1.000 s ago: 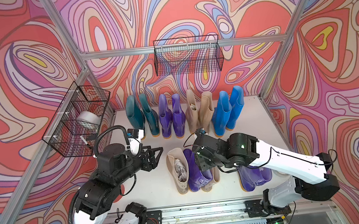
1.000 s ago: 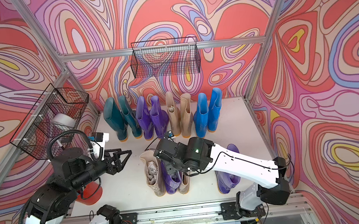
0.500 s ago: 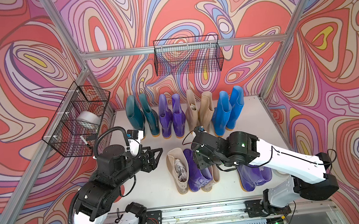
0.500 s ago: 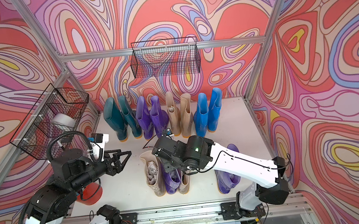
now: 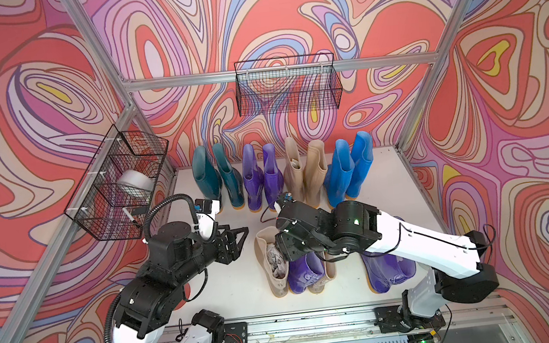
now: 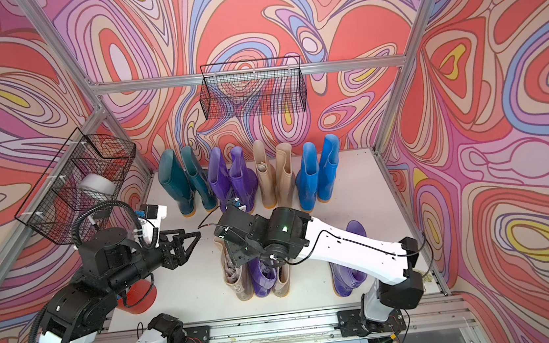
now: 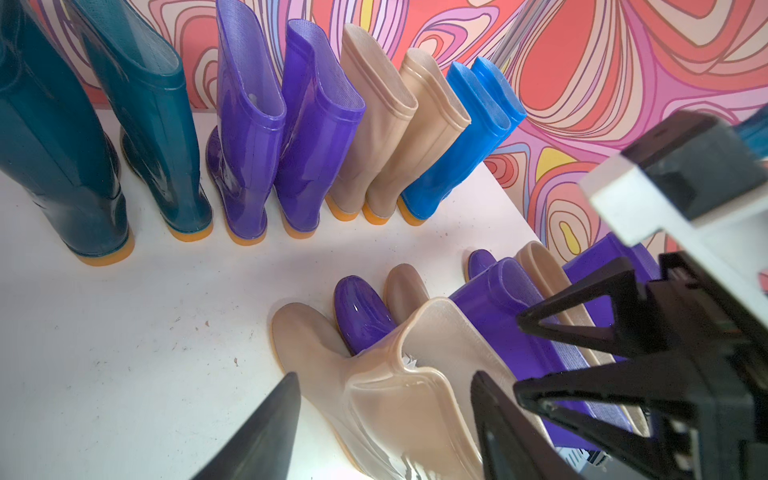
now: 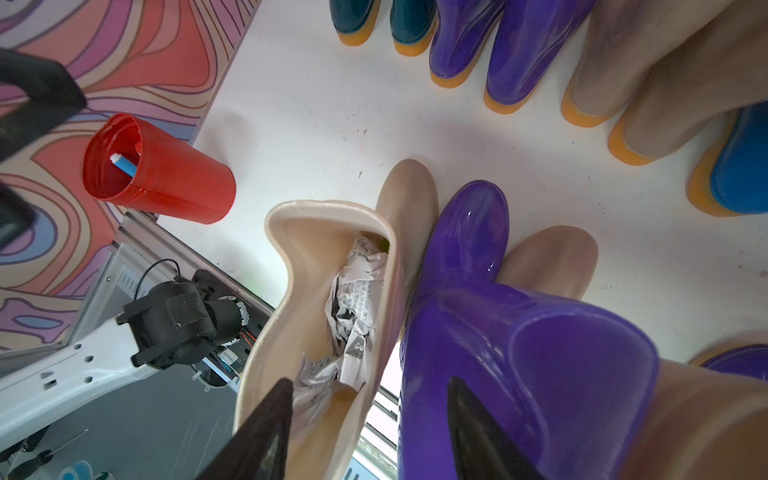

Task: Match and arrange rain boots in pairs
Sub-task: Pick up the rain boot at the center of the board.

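Four pairs of rain boots stand along the back wall: teal [image 5: 213, 176], purple [image 5: 261, 175], beige [image 5: 306, 172] and blue [image 5: 346, 168]. In front, a beige boot stuffed with paper [image 5: 273, 265], a purple boot [image 5: 301, 272] and another beige boot [image 5: 324, 274] stand pressed together. More purple rubber [image 5: 387, 268] shows under my right arm. My right gripper [image 8: 370, 432] hangs open over that cluster, one finger above the stuffed boot's mouth [image 8: 332, 299], the other against the purple shaft [image 8: 540, 374]. My left gripper [image 5: 241, 232] is open, level with the stuffed boot's rim [image 7: 415, 374] and apart from it.
A red cup [image 8: 166, 183] holding a blue-tipped pen stands at the table's front left corner, under my left arm. One wire basket [image 5: 287, 88] hangs on the back wall and another [image 5: 120, 187] on the left wall. The metal rail [image 5: 298, 324] borders the table's front edge.
My right wrist has shifted left over the front cluster, from above the purple boot toward the stuffed beige boot. The left arm has not moved.
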You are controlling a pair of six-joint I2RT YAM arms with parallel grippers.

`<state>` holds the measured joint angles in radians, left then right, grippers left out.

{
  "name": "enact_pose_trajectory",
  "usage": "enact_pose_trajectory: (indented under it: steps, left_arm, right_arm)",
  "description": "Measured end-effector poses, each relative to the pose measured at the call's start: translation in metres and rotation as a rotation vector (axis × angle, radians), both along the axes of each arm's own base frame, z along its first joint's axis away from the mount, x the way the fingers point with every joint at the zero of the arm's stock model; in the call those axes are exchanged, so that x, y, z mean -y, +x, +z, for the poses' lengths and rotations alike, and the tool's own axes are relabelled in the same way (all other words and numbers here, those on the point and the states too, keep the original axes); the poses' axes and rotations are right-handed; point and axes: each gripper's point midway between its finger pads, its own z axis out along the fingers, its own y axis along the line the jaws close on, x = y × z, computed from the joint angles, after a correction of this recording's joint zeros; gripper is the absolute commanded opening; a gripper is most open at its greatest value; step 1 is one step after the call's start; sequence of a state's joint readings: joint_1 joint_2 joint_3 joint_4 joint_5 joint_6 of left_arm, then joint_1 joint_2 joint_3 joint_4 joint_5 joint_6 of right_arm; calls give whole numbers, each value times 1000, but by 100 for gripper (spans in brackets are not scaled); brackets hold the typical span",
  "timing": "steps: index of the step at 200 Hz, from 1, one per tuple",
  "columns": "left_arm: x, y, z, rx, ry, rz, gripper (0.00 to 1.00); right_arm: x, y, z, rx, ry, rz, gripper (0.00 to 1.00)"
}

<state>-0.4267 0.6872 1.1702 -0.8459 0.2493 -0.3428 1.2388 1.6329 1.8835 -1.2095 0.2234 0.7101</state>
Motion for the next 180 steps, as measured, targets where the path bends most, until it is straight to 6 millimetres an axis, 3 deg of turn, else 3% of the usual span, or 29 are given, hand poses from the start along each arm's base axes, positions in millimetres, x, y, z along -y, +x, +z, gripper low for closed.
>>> enact_pose_trajectory:
  steps: [71,180]
  left_arm:
    - [-6,-5,-2,4,14,14,68]
    - [-9,-7,-3,12,28,22,68]
  right_arm:
    - [-22,-6,-4,-29,53,47,67]
    - [-36,-9,-40,-77,-26,34,69]
